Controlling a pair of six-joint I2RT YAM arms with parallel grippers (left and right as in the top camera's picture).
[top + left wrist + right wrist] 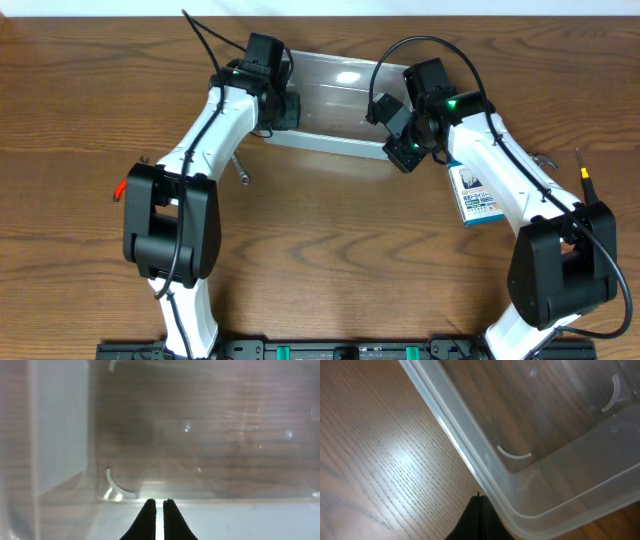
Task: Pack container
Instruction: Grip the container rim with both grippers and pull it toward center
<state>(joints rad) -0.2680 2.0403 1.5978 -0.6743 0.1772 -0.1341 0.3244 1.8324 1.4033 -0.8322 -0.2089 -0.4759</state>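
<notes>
The container [335,95] is a clear plastic bin at the back middle of the table, and it looks empty. My left gripper [282,108] is at its left end. In the left wrist view the fingers [160,506] are closed to a thin slit over the container's pale wall [240,520], holding nothing. My right gripper [403,152] is at the container's front right corner. In the right wrist view its fingers [479,502] are shut together on nothing, just outside the container's rim [470,455].
A small metal tool [241,171] lies left of the container's front. A blue and white packaged card [476,195] lies under my right arm. A black and orange screwdriver [585,172] lies far right. A red-tipped item [120,187] lies at the left.
</notes>
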